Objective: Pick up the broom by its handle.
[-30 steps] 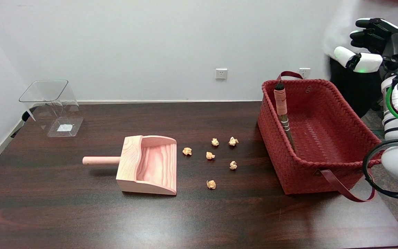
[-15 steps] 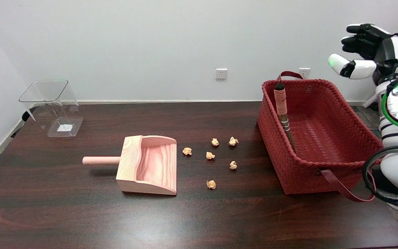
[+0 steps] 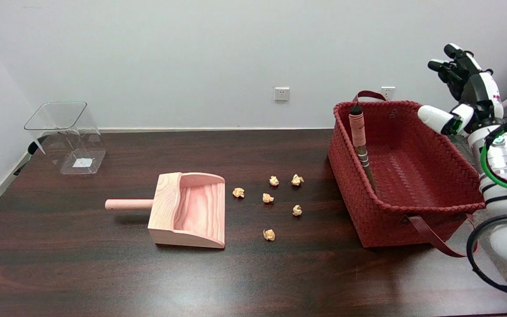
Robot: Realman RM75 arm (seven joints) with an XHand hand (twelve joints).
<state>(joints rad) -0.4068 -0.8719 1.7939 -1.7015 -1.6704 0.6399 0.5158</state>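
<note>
A: Where are the fingers (image 3: 449, 61), and what do they hold?

B: At the upper right of the frame, spread apart and raised, holding nothing. The thumb juts left over the basket's far right rim. The right hand (image 3: 464, 90) is in the air, touching neither broom nor basket, on a white arm (image 3: 506, 176) that rises from the lower right edge.

A: And the broom (image 3: 361, 145)?

B: Inside the red woven basket (image 3: 412, 220) at right of centre, leaning against the left wall. Its handle, wound with pale pink cord, points up at the far left corner; the dark bristle end slopes down toward the basket floor. It is well apart from the hand, across the basket's width.

A: What else lies on the table (image 3: 82, 273)?

B: A wooden dustpan (image 3: 189, 210) left of centre, its round handle pointing left. Between the dustpan and the basket, six crumpled paper balls (image 3: 268, 198) lie scattered. A clear plastic bin (image 3: 66, 136) sits upright at the upper left. Two wall sockets (image 3: 281, 93) show on the wall behind.
</note>
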